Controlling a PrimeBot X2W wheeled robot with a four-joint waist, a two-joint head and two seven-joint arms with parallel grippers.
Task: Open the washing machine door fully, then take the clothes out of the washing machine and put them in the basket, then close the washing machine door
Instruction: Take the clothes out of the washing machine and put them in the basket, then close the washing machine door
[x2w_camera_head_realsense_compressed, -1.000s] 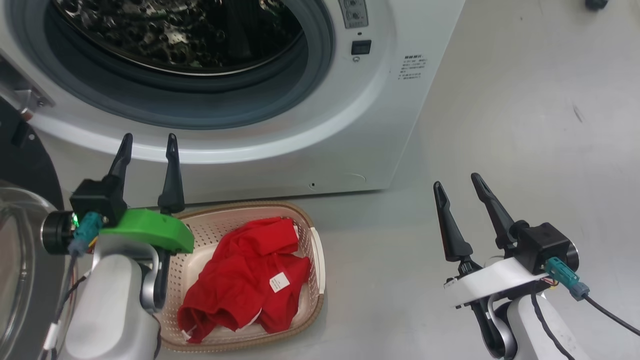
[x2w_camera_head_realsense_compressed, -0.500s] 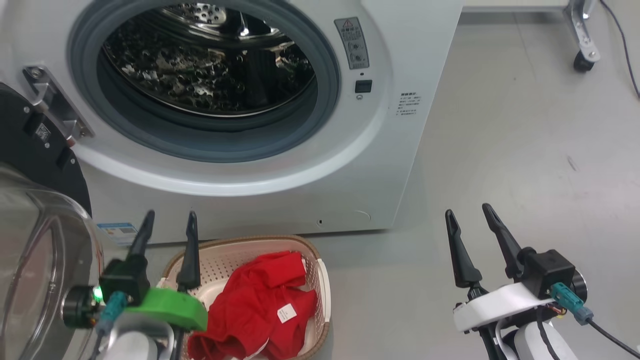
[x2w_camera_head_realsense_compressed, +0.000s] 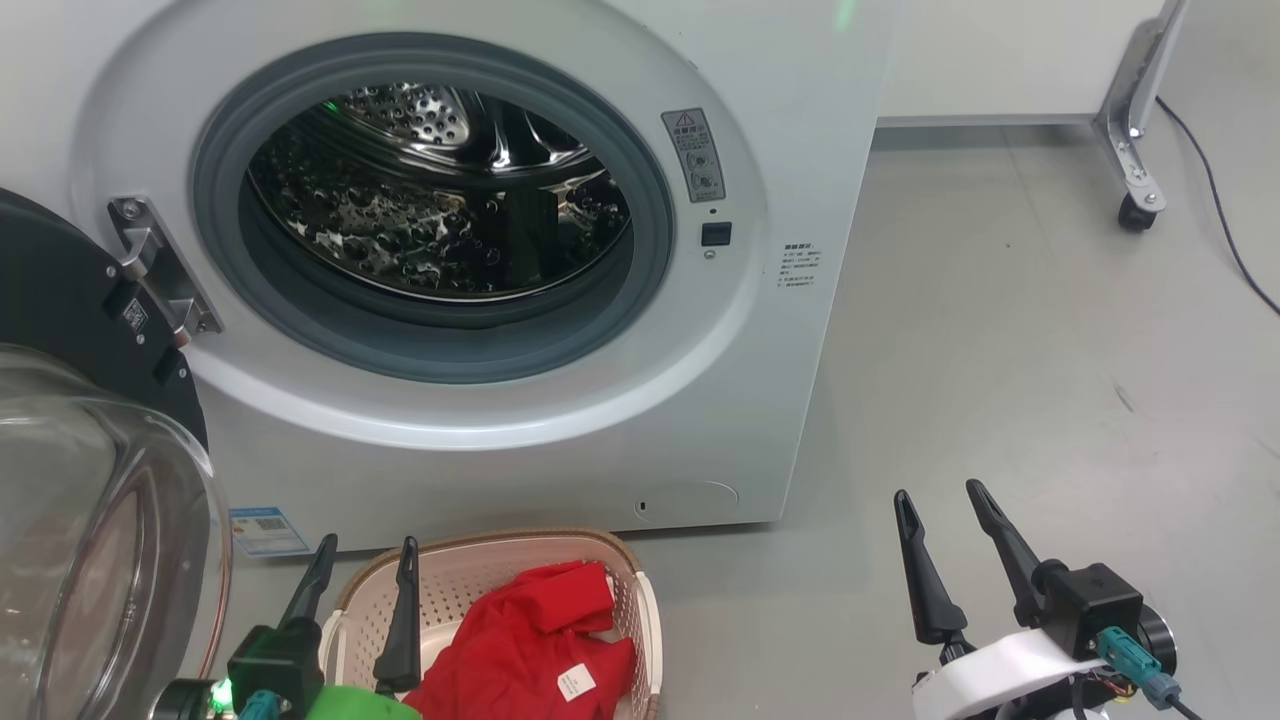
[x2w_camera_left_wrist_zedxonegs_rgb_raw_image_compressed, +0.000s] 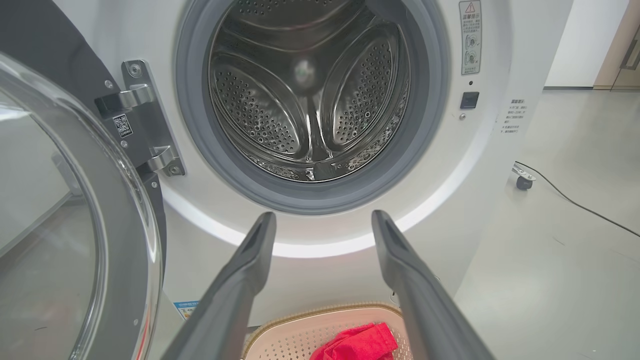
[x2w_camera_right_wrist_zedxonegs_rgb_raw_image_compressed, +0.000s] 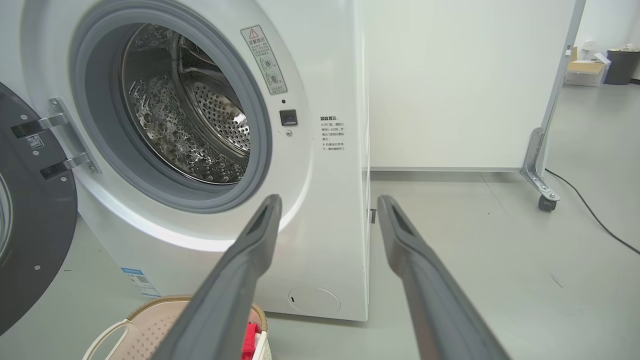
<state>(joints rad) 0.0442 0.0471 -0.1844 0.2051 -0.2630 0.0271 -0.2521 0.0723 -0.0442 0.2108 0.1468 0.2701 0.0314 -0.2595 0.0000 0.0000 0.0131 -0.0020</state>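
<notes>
The washing machine (x2w_camera_head_realsense_compressed: 520, 450) stands with its steel drum (x2w_camera_head_realsense_compressed: 430, 220) bare inside. The washing machine door (x2w_camera_head_realsense_compressed: 50, 290) hangs swung out at the left, its clear bowl near me. On the floor in front sits the basket (x2w_camera_head_realsense_compressed: 500, 540) holding the red clothes (x2w_camera_head_realsense_compressed: 520, 640). My left gripper (x2w_camera_head_realsense_compressed: 368, 545) is open above the basket's left end, with nothing between its fingers. My right gripper (x2w_camera_head_realsense_compressed: 938, 492) is open over bare floor to the right. The left wrist view looks past the left gripper (x2w_camera_left_wrist_zedxonegs_rgb_raw_image_compressed: 324, 215) into the drum (x2w_camera_left_wrist_zedxonegs_rgb_raw_image_compressed: 310, 100), with basket (x2w_camera_left_wrist_zedxonegs_rgb_raw_image_compressed: 300, 335) and clothes (x2w_camera_left_wrist_zedxonegs_rgb_raw_image_compressed: 357, 345) below.
A metal stand leg on a caster (x2w_camera_head_realsense_compressed: 1135, 200) and a black cable (x2w_camera_head_realsense_compressed: 1210, 200) lie at the far right by a white panel. Grey floor (x2w_camera_head_realsense_compressed: 1050, 380) stretches right of the machine. A cardboard box (x2w_camera_right_wrist_zedxonegs_rgb_raw_image_compressed: 582, 70) and a dark bin (x2w_camera_right_wrist_zedxonegs_rgb_raw_image_compressed: 620, 65) stand far off.
The head camera has tilted up, so the machine, basket and both grippers sit lower in the picture. The clothes stay in the basket and both grippers stay open.
</notes>
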